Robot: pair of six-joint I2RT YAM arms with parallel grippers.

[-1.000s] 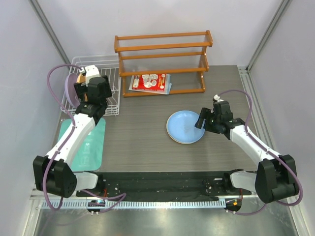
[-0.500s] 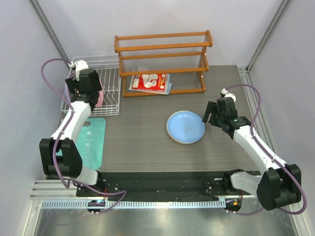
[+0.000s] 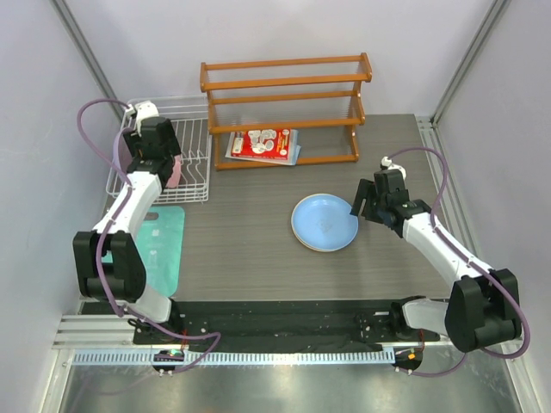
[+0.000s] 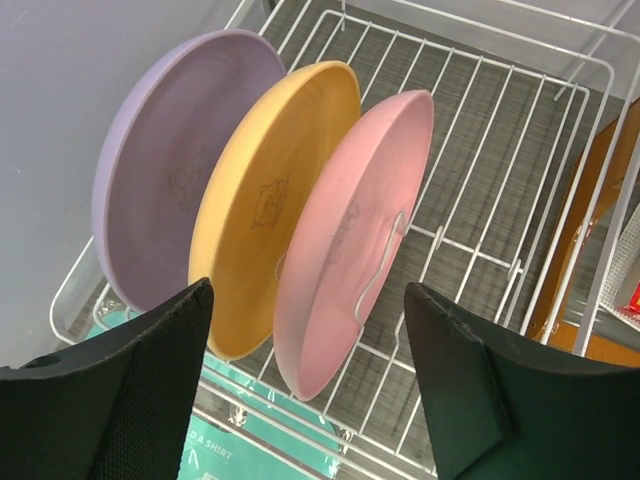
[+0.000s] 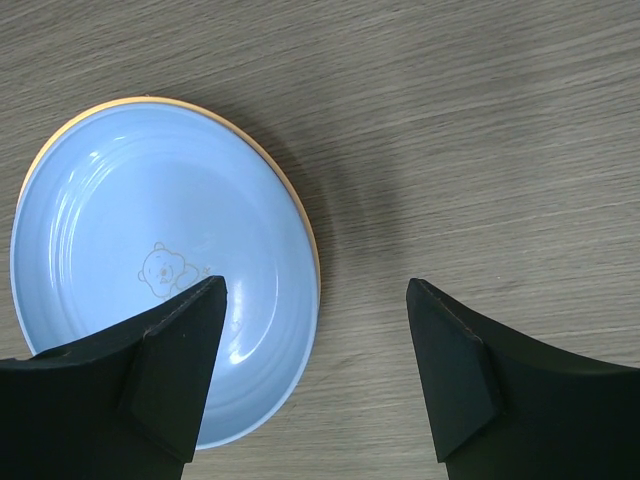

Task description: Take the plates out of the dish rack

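Three plates stand on edge in the white wire dish rack (image 4: pixel 480 130): lavender (image 4: pixel 170 170), yellow-orange (image 4: pixel 260 200) and pink (image 4: pixel 350 240). My left gripper (image 4: pixel 305 385) is open and empty above them, with the lower edge of the pink plate between its fingers but not touched. In the top view it (image 3: pixel 159 165) hovers over the rack (image 3: pixel 194 112). The light blue plate (image 5: pixel 150 270) lies flat on the table on a yellow-orange plate, of which only the rim (image 5: pixel 290 195) shows. My right gripper (image 5: pixel 315 370) is open and empty over the blue plate's right edge (image 3: pixel 323 222).
A brown wooden shelf (image 3: pixel 284 107) stands at the back, with a red packet (image 3: pixel 263 144) on its lowest level. A teal packet (image 3: pixel 159 249) lies on the table in front of the rack. The walls are close on the left and right.
My left arm has swung back and left over the rack, to above the standing plates. My right gripper has drawn slightly to the right.
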